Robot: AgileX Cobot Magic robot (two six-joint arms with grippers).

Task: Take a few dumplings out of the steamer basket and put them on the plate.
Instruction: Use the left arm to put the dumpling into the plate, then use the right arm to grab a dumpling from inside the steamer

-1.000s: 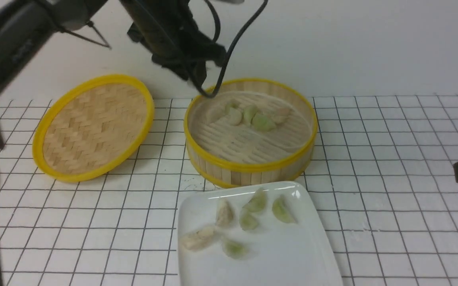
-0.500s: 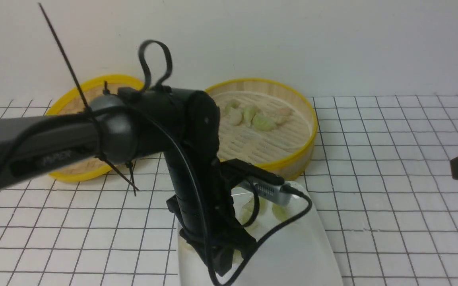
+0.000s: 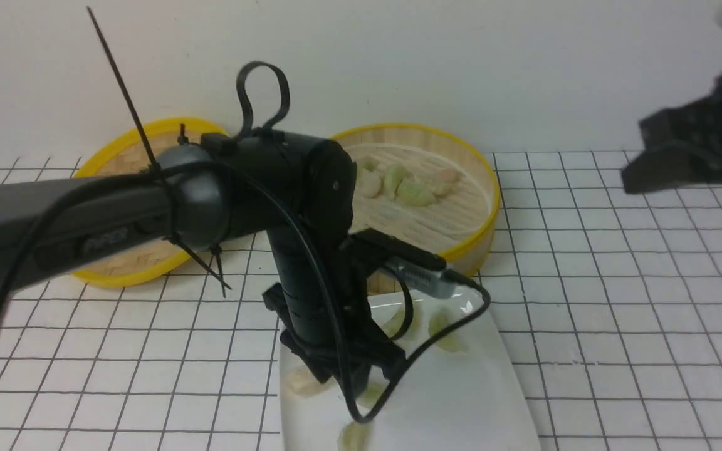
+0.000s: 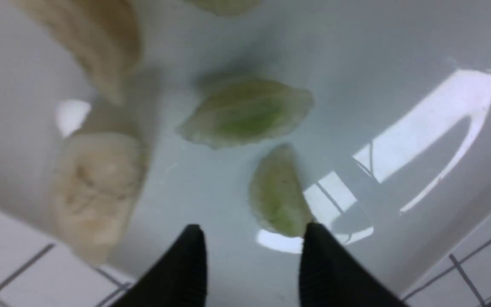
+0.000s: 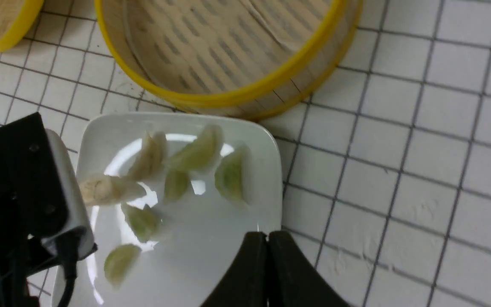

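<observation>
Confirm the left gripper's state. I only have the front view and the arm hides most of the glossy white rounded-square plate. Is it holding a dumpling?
Observer: No. In the left wrist view the left gripper has its jaws apart with nothing between them. A pale green crescent dumpling lies on the glossy white rounded-square plate just ahead of one fingertip.
Operator: Count on the plate?
Observer: Seven small pleated dumplings in the right wrist view: two beige, five green.
Operator: Right gripper is a blur for me.
Observer: The right gripper is shut, fingers pressed together, nothing in them.
</observation>
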